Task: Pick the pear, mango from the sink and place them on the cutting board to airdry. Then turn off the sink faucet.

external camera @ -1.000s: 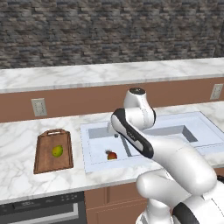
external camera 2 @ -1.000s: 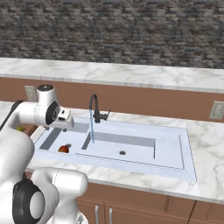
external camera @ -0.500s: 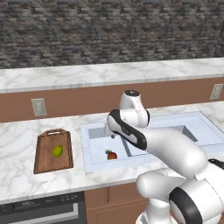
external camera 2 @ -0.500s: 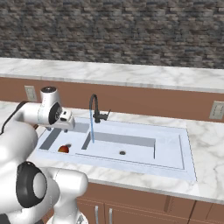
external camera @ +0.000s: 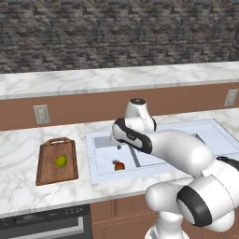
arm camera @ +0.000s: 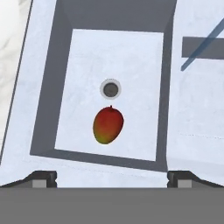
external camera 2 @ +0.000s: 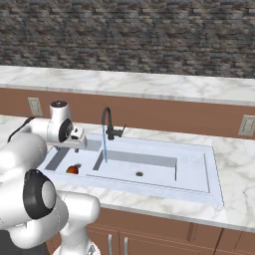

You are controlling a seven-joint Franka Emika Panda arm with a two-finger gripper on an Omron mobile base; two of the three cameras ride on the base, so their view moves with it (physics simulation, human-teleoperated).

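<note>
We see the mango (arm camera: 108,125) on the floor of the left basin of the sink (external camera: 103,177), just beside the round drain (arm camera: 110,89), with the pear (external camera: 61,161) on the cutting board (external camera: 48,172) left of it. Gripper (arm camera: 112,178) is above that basin, empty and spread wide, its tips barely showing. The sink faucet (external camera 2: 106,121) is running; our arm hides it in the left base view.

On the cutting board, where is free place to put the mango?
The cutting board is bare along its near edge and near its handle end. Its middle is taken by the pear. The mango lies in the sink basin, beside the drain.
</note>
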